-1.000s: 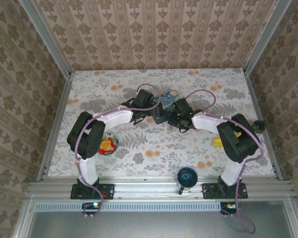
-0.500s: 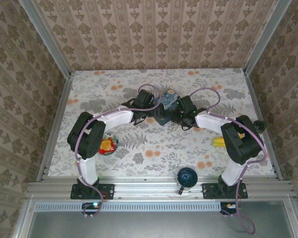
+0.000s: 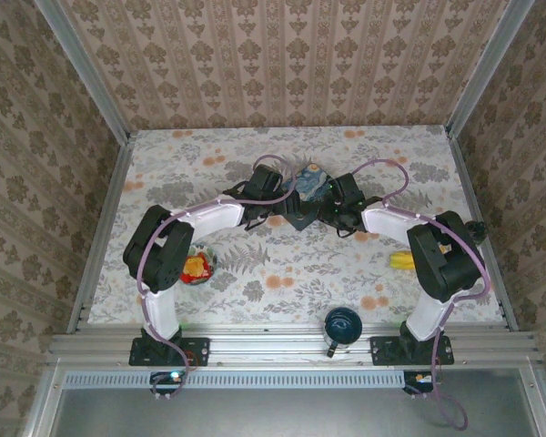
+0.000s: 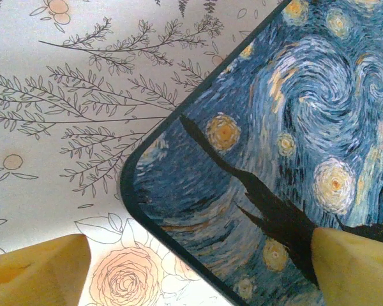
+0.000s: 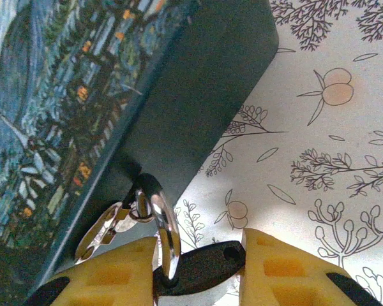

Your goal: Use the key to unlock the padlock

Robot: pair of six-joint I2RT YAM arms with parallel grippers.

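Moved since a second ago: right arm [image 3: 437, 259] has drawn its gripper a little to the right, away from the tin's middle, and slightly up; left arm [image 3: 205, 217] sits as it did.
Table [image 3: 255, 155]: flower-printed cloth, lying beneath both grippers.
Tin: blue-and-yellow starry-night lid, lying flat between the two grippers. One rounded corner reaches into the gap of the left one, and its dark side wall faces the right one.
Left gripper [image 4: 198, 274]: released, with its yellow fingers spread wide. One finger is over bare cloth beside the tin's corner and the other is over the painted lid; I cannot tell whether that one touches the lid.
Right gripper [image 5: 198, 264]: clenched on the padlock's dark body, with a yellow finger on either side of it.
Padlock [image 5: 204, 266]: tiny, pinched between the right fingertips just off the tin's side wall. It is on the far side of the tin from the left gripper.
Shackle [image 5: 168, 233]: thin silvery loop rising from the dark body, ahead of the right fingertips, to the foot of the tin's wall.
Silvery tab [image 5: 105, 234]: small bright piece beside the shackle and touching it; I cannot tell what it is.
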